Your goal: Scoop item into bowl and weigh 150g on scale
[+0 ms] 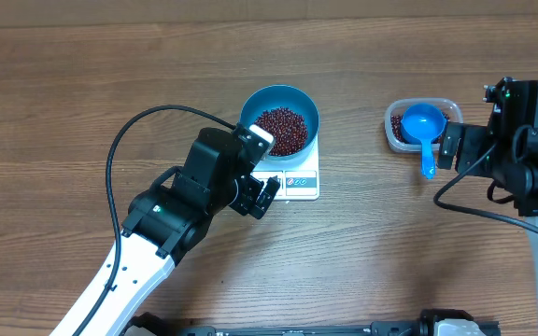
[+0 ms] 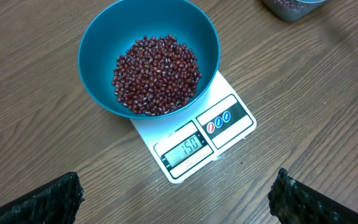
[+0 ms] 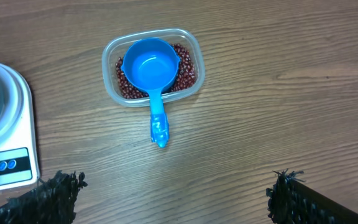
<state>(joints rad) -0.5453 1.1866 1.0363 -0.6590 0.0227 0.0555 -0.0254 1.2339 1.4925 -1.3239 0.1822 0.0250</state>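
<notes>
The left gripper [image 2: 179, 205] is held with its jaws spread wide and nothing between them, above the middle of the table [image 1: 63, 93]. Just ahead of it the scale [image 2: 232, 90] is seen, with the bowl [image 2: 98, 43] set upright on its platform and the beans [image 2: 157, 74] heaped inside the bowl; 150 is shown on the display [image 2: 185, 146]. The right gripper [image 3: 176, 202] is likewise held wide open and empty, nearer the table's right edge. Ahead of it a clear tub [image 3: 112, 74] is placed, well apart from the scale, with more beans in it and a blue scoop [image 3: 149, 65] laid on top, its handle hanging over the tub's near rim.
</notes>
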